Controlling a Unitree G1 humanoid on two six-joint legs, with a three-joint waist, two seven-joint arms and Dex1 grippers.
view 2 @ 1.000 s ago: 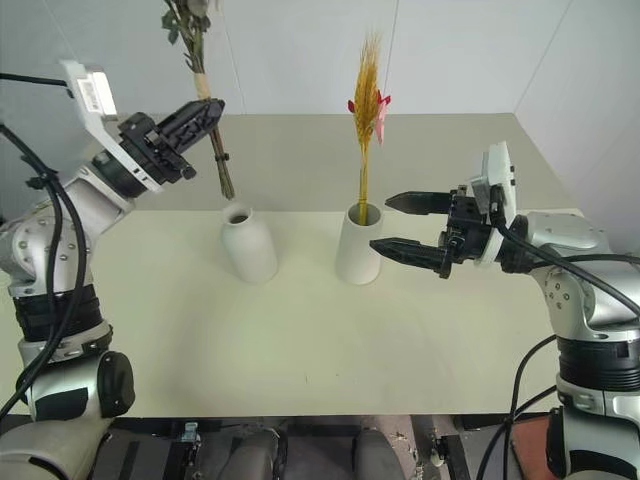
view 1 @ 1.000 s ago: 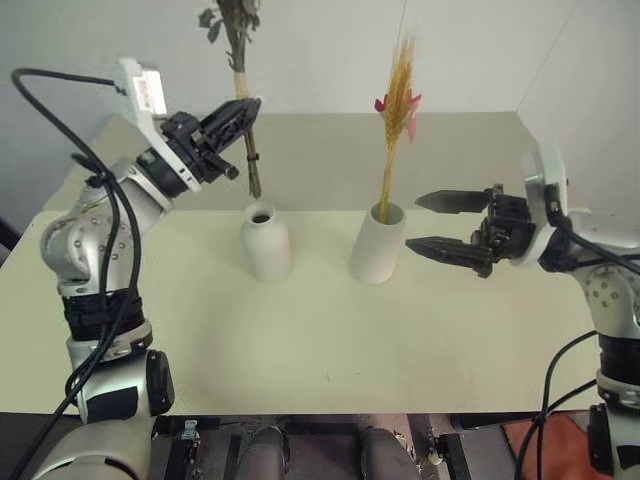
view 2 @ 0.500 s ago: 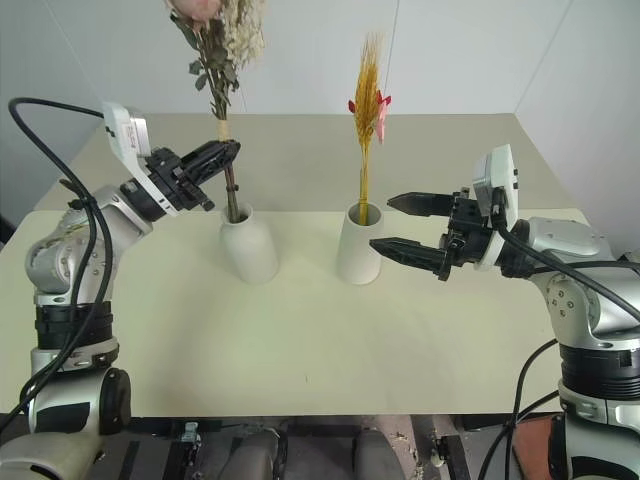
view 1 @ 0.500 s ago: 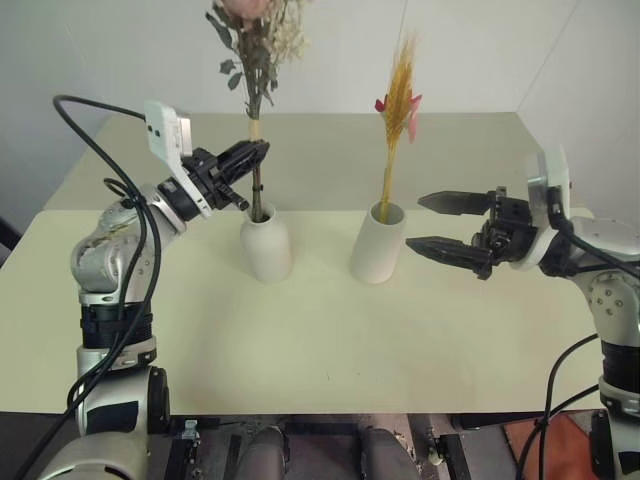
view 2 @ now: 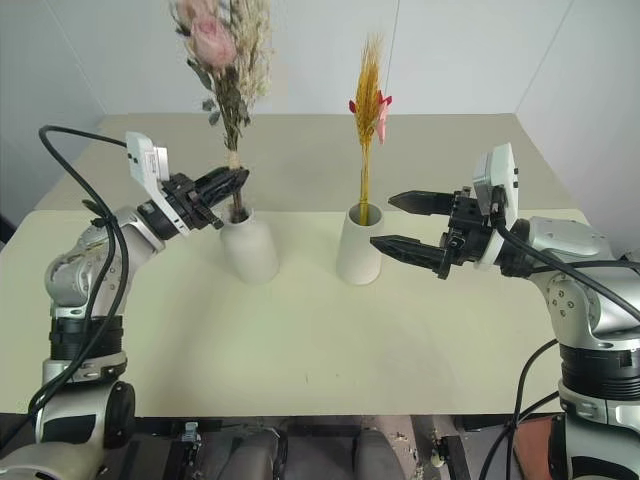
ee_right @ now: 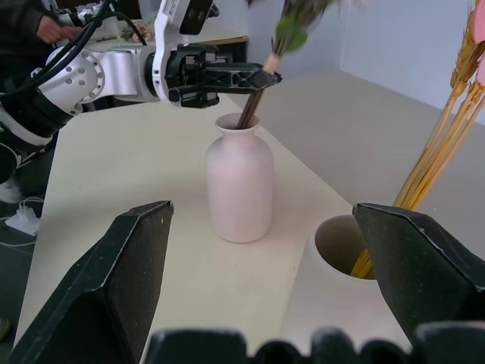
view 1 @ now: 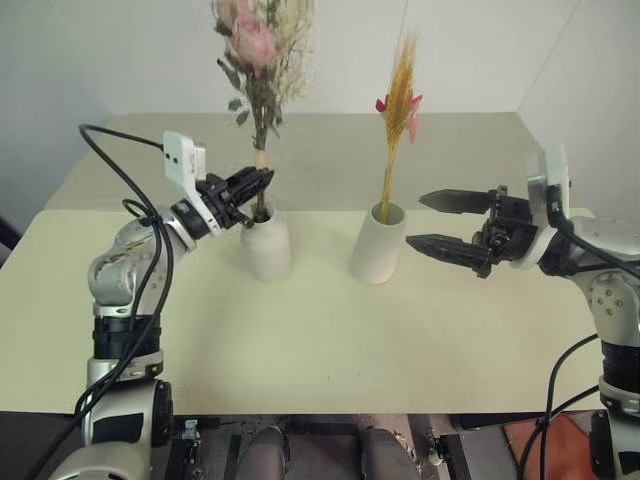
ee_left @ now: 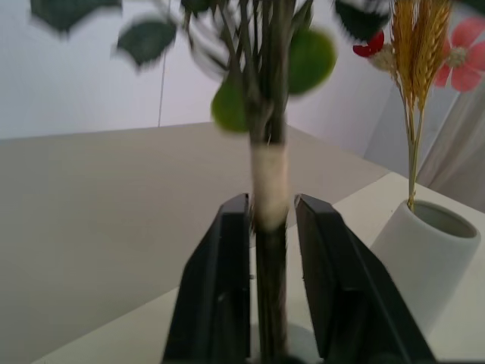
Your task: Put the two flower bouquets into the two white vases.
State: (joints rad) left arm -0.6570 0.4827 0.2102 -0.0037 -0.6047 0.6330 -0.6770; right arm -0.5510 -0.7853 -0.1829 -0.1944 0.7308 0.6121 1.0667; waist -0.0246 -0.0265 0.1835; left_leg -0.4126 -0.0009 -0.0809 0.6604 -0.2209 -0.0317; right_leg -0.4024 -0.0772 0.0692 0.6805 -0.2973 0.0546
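1. Rose bouquet (view 1: 258, 55) stands with its stems down inside the narrow neck of the bottle-shaped vase (view 1: 267, 243), right at the tips of the left pincer (view 1: 262, 184). In the left wrist view the fingers (ee_left: 220, 288) flank the taped stem with a sliver of gap on each side, so I judge the grip to be loosening rather than pinching.
2. Wheat bouquet (view 1: 399, 100) already sits in the wide-mouthed vase (view 1: 378, 244), just ahead of the right pincer (view 1: 432, 222), which is spread wide and holds nothing.
3. Both bunches look placed (only the left pincer's letting go seems left).
4. Room: the vases stand near each other between the two pincers, so each arm should back away outward. The worktop (view 1: 320, 340) nearer the robot is bare, its edges well away.
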